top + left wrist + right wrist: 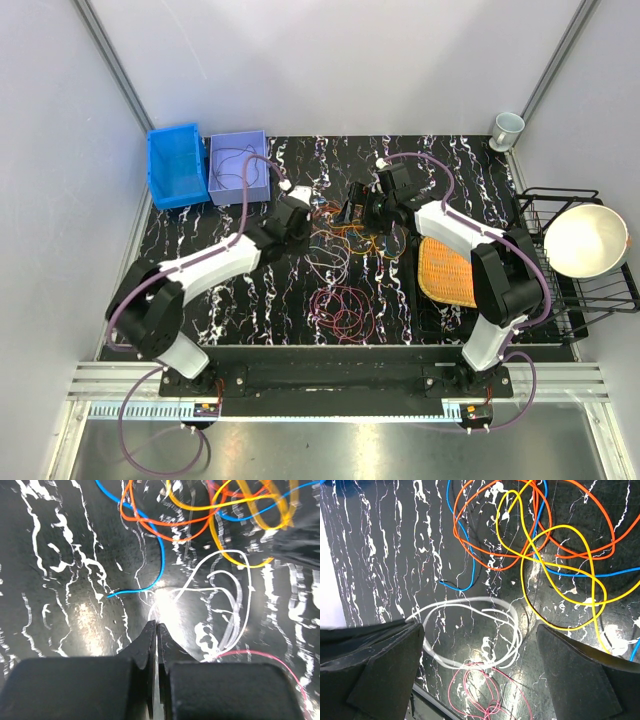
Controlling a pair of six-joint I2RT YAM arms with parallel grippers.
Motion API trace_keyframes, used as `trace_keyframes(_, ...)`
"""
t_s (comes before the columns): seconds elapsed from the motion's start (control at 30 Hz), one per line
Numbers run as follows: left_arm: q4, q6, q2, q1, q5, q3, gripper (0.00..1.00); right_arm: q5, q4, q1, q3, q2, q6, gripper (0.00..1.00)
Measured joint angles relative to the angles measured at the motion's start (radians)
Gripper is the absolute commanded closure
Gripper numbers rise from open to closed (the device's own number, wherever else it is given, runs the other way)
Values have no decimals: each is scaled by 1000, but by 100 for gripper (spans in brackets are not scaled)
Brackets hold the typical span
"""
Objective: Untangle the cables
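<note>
Pinching at the thin whitish looped wire (235, 605), the left pincer (155, 626) has its jaws closed tip to tip, and the strand runs right into them, so it seems to be held; the right pincer (480, 630) hangs above the heap with its jaws spread wide and nothing between them.

The cables lie mid-way across the black white-veined tabletop (250, 290), between the two arms; the orange loops (485, 530), the yellow loops (570, 580) and the blue wire (465, 555) cross over one another many times in one knot, so that part looks undone; the whitish wire lies just beside the knot at its near edge, largely free of it; the magenta-red coil (340, 305) rests nearer the arm bases, apart from the knot.

By my reckoning the work is early to middling: one coil out, one coming, three colours left to part.
</note>
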Motion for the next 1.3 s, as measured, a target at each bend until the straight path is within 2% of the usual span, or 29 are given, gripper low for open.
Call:
trace_keyframes(0.17,-88,22,-97,0,10,27,100,0,2,0,0,0,-3,0)
trace_keyframes(0.33,-219,73,-137,0,10,198,100,-3,5,0,-2,-2,-3,0)
trace_keyframes(0.43,-224,90,-220,0,5,243,100,-5,6,0,-9,-9,-6,0)
trace_keyframes(0.6,-215,86,-349,10,-15,221,100,-8,6,0,-16,-31,-6,0)
trace_keyframes(0.8,-241,72,-355,28,-21,155,100,-27,25,0,-28,-55,-6,0)
trace_keyframes(0.93,-274,73,-353,41,-25,167,100,-43,41,0,-29,-55,-6,0)
trace_keyframes(1.17,-318,89,-329,85,-55,340,100,-58,52,0,-40,-60,-6,0)
trace_keyframes(1.3,-327,102,-319,151,-58,443,100,-60,55,0,-42,-61,-6,0)
